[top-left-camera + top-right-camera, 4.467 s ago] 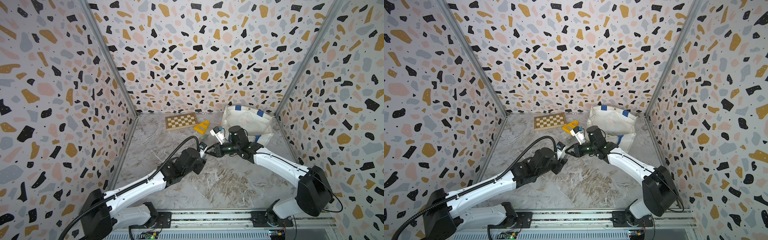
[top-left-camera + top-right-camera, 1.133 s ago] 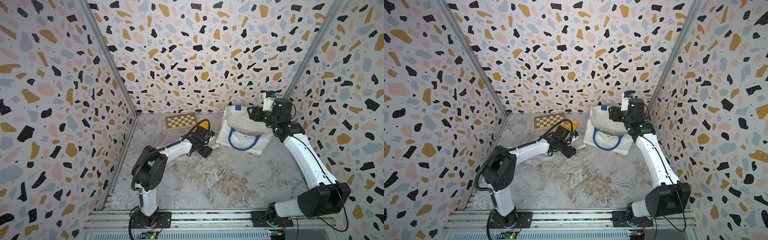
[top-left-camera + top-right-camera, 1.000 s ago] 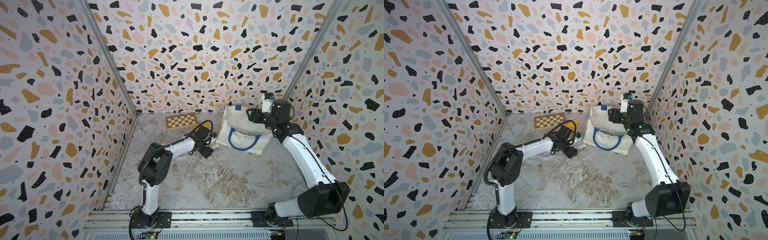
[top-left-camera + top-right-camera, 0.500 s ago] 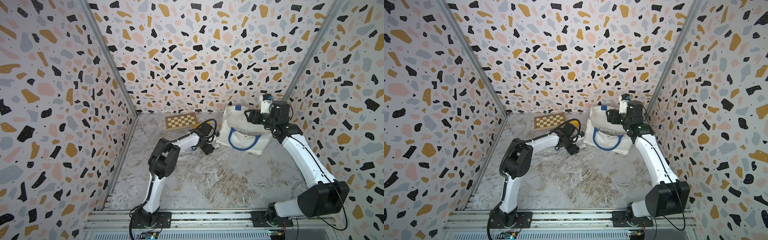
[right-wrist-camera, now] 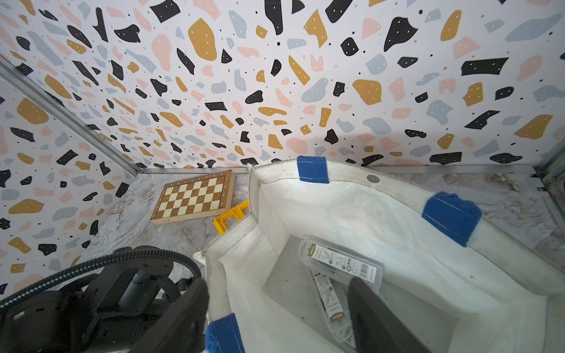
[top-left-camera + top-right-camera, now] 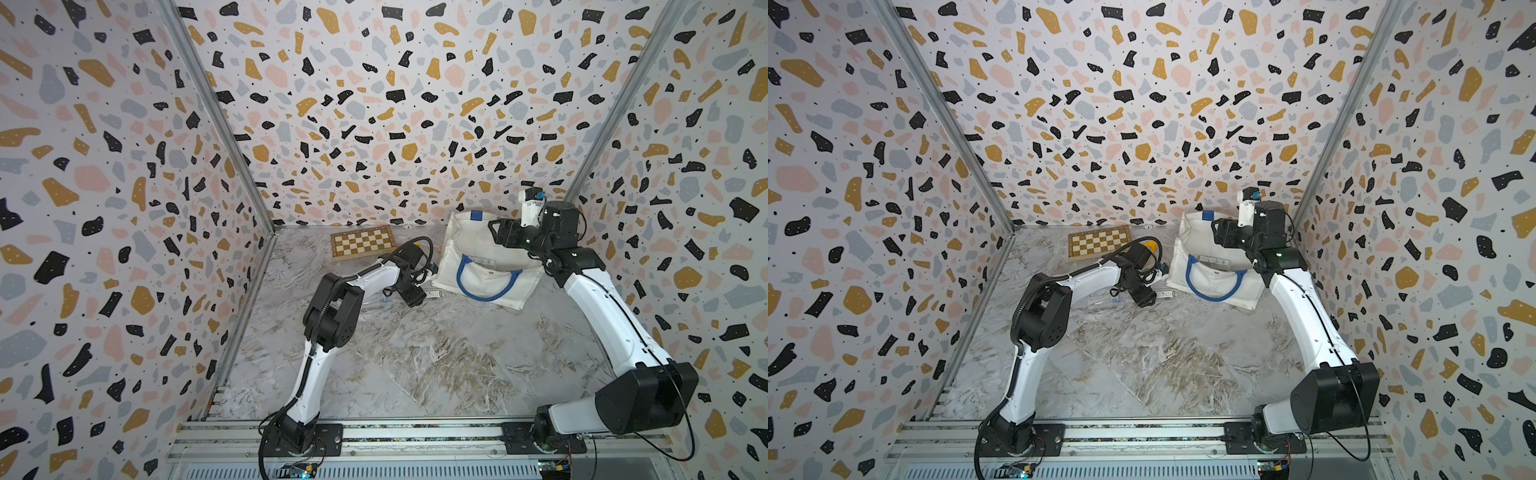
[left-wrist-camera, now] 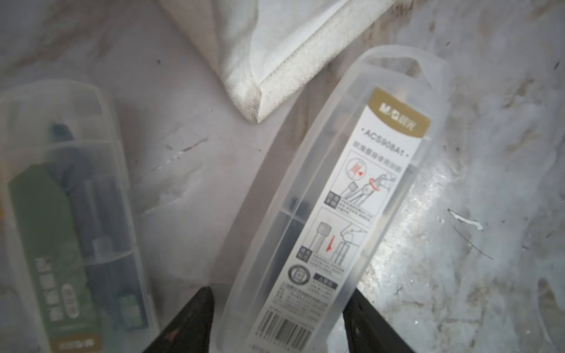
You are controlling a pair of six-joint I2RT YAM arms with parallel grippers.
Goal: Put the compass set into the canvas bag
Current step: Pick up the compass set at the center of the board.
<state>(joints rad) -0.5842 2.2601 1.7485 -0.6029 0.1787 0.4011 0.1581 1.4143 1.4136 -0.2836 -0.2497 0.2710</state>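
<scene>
- Left gripper [image 7: 280, 292]: down at the tabletop, black fingers [image 7: 189, 321] apart on either side of the compass set [image 7: 336, 214], one along each long edge at its barcode end. Firm clamping or mere closeness not discernible.
- Right gripper [image 5: 278, 284]: up at the mouth of the canvas bag [image 6: 451, 257], jaws wide apart and gripping nothing. One finger outside the near rim, the other inside the opening.
- Terrazzo-patterned walls [image 6: 374, 104]: enclosing the workspace at back and both sides.
- Marbled tabletop [image 6: 415, 365]: grey-white with brown veining.
- Canvas bag: white, at the back right of the tabletop, mouth gaping. Blue looped handle [image 6: 486, 296] lying on the front panel, blue strap tabs [image 5: 312, 168] on the rim. One lower corner just beside the compass set.
- Chessboard [image 6: 362, 244]: wooden, lying flat against the back wall, left of the bag and apart from it.
- Compass set: clear plastic case with a white printed label and gold header, flat on the tabletop outside the bag, off its left corner.
- Second compass case [image 7: 61, 214]: clear, green insert inside, flat on the tabletop near the first, apart from it, on the side away from the bag.
- Two further labelled cases [image 5: 342, 262]: inside the bag on its floor, touching, at an angle to each other.
- Yellow plastic piece [image 5: 229, 218]: between chessboard and bag, partly hidden behind the bag's wall; kind not discernible.
</scene>
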